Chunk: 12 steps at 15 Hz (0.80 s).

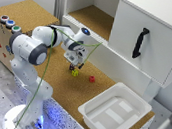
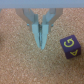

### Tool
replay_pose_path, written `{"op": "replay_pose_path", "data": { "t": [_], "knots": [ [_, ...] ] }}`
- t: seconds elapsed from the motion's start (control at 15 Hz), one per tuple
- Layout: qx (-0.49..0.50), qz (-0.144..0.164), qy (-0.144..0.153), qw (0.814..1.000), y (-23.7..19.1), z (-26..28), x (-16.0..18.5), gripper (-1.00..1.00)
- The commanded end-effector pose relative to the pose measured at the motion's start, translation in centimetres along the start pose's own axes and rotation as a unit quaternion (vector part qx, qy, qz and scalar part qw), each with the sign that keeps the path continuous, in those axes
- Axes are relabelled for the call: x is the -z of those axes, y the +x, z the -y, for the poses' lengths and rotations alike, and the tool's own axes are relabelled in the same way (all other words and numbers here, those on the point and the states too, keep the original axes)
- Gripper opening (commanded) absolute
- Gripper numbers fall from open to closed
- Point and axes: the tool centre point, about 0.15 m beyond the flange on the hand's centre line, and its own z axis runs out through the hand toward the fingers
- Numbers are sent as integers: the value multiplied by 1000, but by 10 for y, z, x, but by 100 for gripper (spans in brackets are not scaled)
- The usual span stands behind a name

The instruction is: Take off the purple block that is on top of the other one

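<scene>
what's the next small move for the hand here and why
Probably open the hand and shift it sideways over the purple block. In the wrist view the fingers are pressed together on nothing, and the block sits off to one side on the cork surface, so a grasp cannot start until they line up.

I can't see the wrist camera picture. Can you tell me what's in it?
The gripper has its light blue fingers pressed together, holding nothing, over brown cork board. A purple block with yellow markings lies apart from it.
</scene>
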Motion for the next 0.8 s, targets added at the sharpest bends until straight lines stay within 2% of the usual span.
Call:
{"op": "replay_pose_path", "data": {
  "t": [0.0, 0.33, 0.73],
  "knots": [
    [-11, 23, -8, 1000, 18, -5, 6, 100],
    [-39, 15, -38, 998, 4, -20, 19, 100],
    [-39, 15, -38, 998, 4, -20, 19, 100]
  ]
}}
